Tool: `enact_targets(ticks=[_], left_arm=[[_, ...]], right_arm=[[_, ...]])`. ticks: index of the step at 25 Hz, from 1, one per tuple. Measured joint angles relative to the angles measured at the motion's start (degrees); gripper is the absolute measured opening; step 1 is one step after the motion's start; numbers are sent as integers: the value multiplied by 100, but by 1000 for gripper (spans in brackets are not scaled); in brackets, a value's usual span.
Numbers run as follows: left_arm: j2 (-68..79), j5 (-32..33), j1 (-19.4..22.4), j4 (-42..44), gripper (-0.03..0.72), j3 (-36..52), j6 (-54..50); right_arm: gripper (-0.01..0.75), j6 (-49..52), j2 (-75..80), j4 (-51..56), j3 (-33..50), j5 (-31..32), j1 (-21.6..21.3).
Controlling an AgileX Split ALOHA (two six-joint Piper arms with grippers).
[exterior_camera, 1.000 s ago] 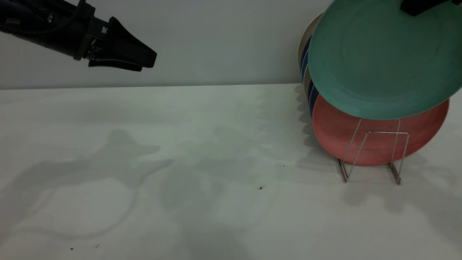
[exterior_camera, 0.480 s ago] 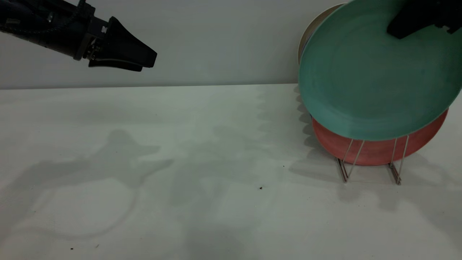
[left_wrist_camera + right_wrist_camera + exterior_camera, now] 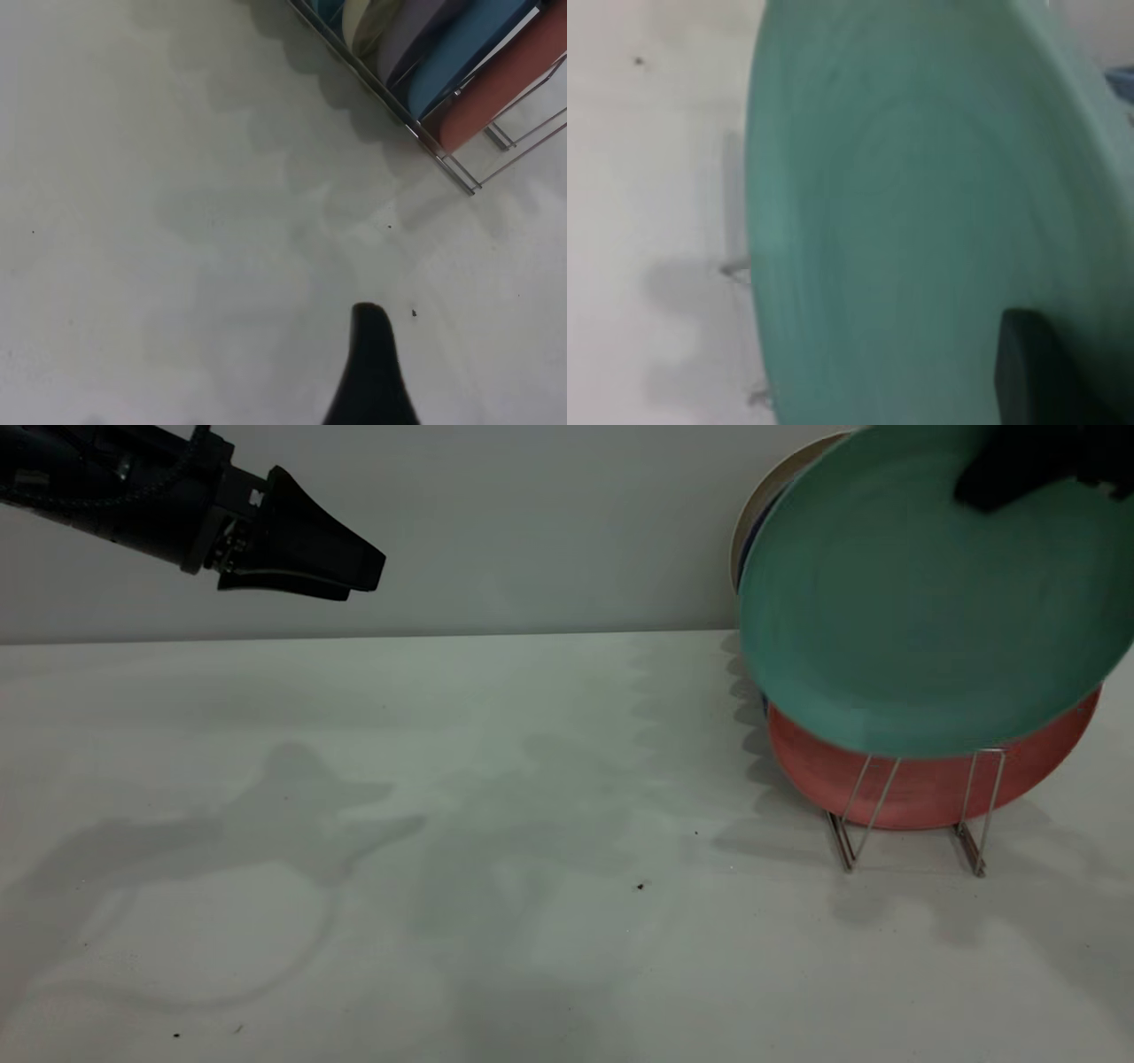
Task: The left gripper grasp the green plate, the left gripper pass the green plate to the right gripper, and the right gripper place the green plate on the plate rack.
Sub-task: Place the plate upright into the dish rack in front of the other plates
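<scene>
The green plate hangs tilted at the far right, just above the plate rack. Its lower rim overlaps a pink plate that stands just behind the rack's empty front slot. My right gripper is shut on the green plate's upper rim, at the top right corner. In the right wrist view the green plate fills the picture, with one black fingertip pressed on its face. The left gripper hovers high at the far left, well away from the plate.
Behind the pink plate stand a cream plate and blue ones. The left wrist view shows this row: pink plate, blue plate, rack wire. White table spreads left of the rack.
The green plate came down and leftward over the pink plate, with the right gripper dropping into view. In the last half second it rose and shifted slightly right. The left arm stayed still.
</scene>
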Motion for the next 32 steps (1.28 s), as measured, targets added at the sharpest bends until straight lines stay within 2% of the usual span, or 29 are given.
enact_targets(ticks=[6,11,14,19,32], left_arm=[[0,0,0,0,592,0,0],[0,0,0,2,592,0,0],[0,0,0,7,592,0,0],[0,0,0,32,592,0,-1],[0,21,0,130,592,0,-32]], right_arm=[[115,-59,-331,-42,23,-35,-12],[115,-402,-330,116,656,-820,-9],[115,-602,-330,333,864,-1013,-14],[115,-835,-330,675,894,-1003,-14],[115,-943,398,703,894,-1003,-16]])
